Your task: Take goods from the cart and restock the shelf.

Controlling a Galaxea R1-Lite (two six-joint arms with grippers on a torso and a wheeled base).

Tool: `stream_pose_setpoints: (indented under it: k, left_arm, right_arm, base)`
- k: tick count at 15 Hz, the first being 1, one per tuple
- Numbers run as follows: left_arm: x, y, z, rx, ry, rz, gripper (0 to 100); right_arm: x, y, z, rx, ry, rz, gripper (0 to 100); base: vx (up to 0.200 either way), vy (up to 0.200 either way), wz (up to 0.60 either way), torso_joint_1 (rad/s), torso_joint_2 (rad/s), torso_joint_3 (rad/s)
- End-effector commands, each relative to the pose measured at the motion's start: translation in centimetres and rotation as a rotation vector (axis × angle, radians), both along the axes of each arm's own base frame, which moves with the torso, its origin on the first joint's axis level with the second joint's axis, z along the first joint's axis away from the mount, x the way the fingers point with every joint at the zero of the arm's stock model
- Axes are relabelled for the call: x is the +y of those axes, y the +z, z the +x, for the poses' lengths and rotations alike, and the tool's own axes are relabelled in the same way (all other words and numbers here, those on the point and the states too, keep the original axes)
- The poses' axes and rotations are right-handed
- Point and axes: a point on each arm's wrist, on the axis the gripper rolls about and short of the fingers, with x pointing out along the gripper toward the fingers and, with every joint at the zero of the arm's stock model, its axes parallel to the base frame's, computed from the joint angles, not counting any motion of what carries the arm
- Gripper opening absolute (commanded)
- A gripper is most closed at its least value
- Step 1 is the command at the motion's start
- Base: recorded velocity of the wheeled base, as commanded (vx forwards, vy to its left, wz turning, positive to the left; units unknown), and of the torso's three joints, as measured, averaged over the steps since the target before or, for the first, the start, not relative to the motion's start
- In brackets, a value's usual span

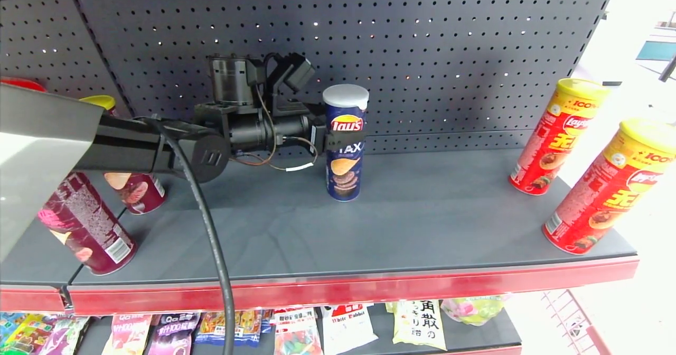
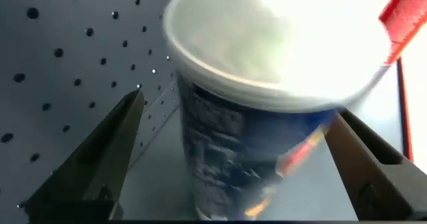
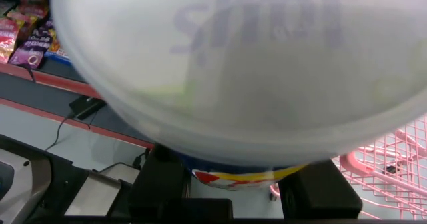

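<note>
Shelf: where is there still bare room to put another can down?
The widest bare patch lies between the blue can and the two red cans at the right end. The front strip of the shelf is free too. The left is crowded: the arm and two maroon cans.

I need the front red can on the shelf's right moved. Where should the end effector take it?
Grip the red can at mid-body, coming level from the open front of the shelf: it stands as a tall round cylinder with free space either side.
</note>
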Motion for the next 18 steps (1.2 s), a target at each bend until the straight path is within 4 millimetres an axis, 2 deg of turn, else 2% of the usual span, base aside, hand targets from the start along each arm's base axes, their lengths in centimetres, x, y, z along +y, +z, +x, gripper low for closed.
stream_pose_setpoints:
  k: [1,8,9,14,15,18]
  left_arm:
    - [-0.4,-0.4,0.4,0.005,-0.003,-0.002,100]
    - [-1.5,-1.0,0.3,0.024,-0.023,-0.003,100]
    - [-1.5,-1.0,0.3,0.027,-0.023,-0.001,0]
    - [-1.7,-0.7,-0.7,0.057,-0.039,0.011,0]
    - [-1.7,-0.8,-1.8,0.078,-0.051,0.022,0]
    - [0.0,-0.4,-5.2,0.113,-0.067,0.040,0]
  right_arm:
    - [0.0,0.0,0.0,0.003,0.001,-0.001,0]
    - [0.0,0.0,0.0,0.003,0.001,-0.001,0]
    - [0.0,0.0,0.0,0.002,0.000,0.001,0]
    - [0.0,0.1,0.0,0.000,-0.001,-0.001,0]
    - [0.0,0.0,0.0,0.002,-0.002,0.000,0]
    - [0.0,0.2,0.0,-0.004,-0.001,0.002,0]
  base:
    - [0.000,0.000,0.00,0.000,0.00,0.000]
    - [0.000,0.000,0.00,0.000,0.00,0.000]
    - [0.000,0.000,0.00,0.000,0.00,0.000]
    - [0.000,0.000,0.00,0.000,0.00,0.000]
    - [0.000,0.000,0.00,0.000,0.00,0.000]
    - [0.000,0.000,0.00,0.000,0.00,0.000]
